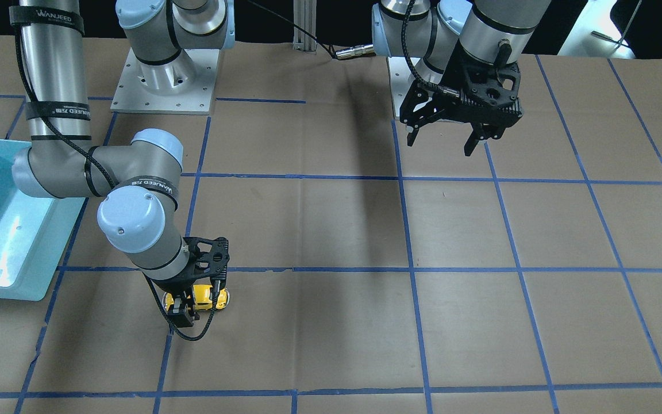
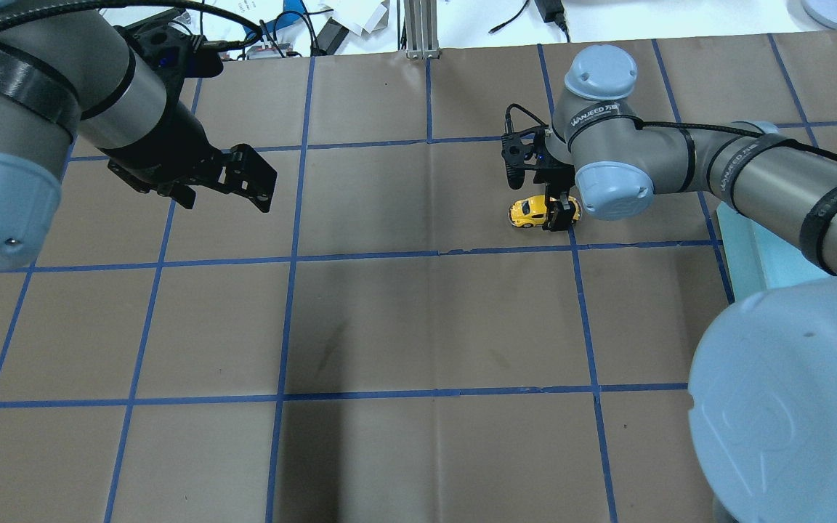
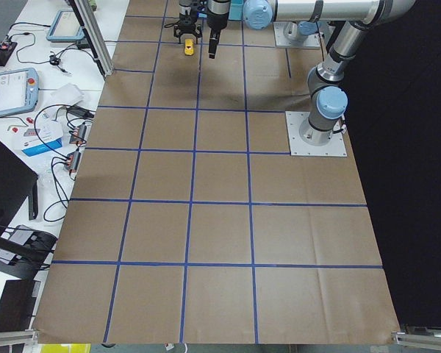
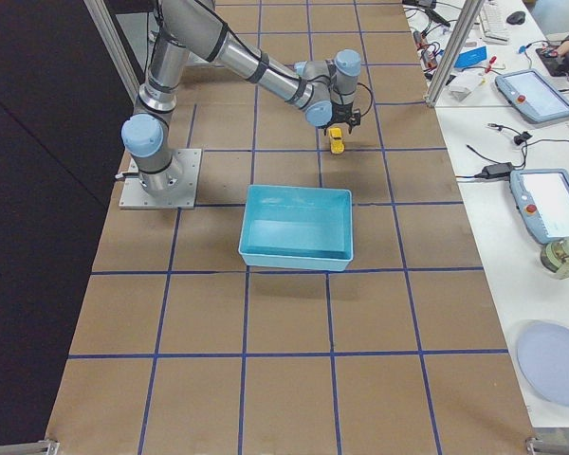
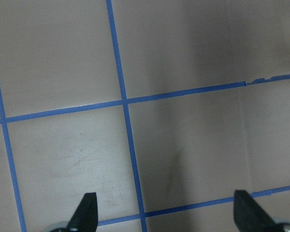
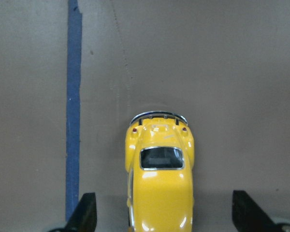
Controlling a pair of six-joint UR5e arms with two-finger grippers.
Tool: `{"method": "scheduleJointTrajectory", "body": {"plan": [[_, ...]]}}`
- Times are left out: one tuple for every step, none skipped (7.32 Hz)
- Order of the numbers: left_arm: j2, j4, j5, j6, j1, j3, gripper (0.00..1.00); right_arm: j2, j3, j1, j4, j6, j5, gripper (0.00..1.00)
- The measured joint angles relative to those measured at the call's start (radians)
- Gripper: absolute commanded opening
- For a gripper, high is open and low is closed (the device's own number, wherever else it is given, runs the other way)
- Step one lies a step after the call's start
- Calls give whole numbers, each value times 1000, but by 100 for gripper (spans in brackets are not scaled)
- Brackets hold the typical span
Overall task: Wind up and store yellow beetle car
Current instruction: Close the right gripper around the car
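Note:
The yellow beetle car (image 6: 160,183) stands on the brown paper table, also seen in the front view (image 1: 216,297), the overhead view (image 2: 526,211) and the right side view (image 4: 337,140). My right gripper (image 6: 166,215) is lowered over the car, open, with one finger on each side of its body and a gap between fingers and car. It also shows in the front view (image 1: 200,300) and the overhead view (image 2: 555,205). My left gripper (image 1: 441,145) is open and empty, held above the table far from the car; the left wrist view (image 5: 164,212) shows only bare paper under it.
A light blue bin (image 1: 3,290) stands near the right arm's base side, a grid cell from the car; it also shows in the right side view (image 4: 299,220). Blue tape lines cross the paper. Arm base plates sit at the robot's edge.

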Motion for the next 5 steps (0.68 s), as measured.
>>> {"method": "scheduleJointTrajectory", "body": {"plan": [[0, 0, 0, 0, 0, 0, 100, 5, 3, 0, -8, 0, 1, 90], [0, 0, 0, 0, 0, 0, 100, 7, 3, 0, -15, 0, 4, 71], [0, 1, -1, -1, -1, 0, 100, 7, 4, 0, -19, -1, 6, 58], [0, 1, -1, -1, -1, 0, 100, 6, 4, 0, -21, -1, 6, 51], [0, 1, -1, -2, -1, 0, 100, 4, 4, 0, -21, -2, 5, 43]]}}
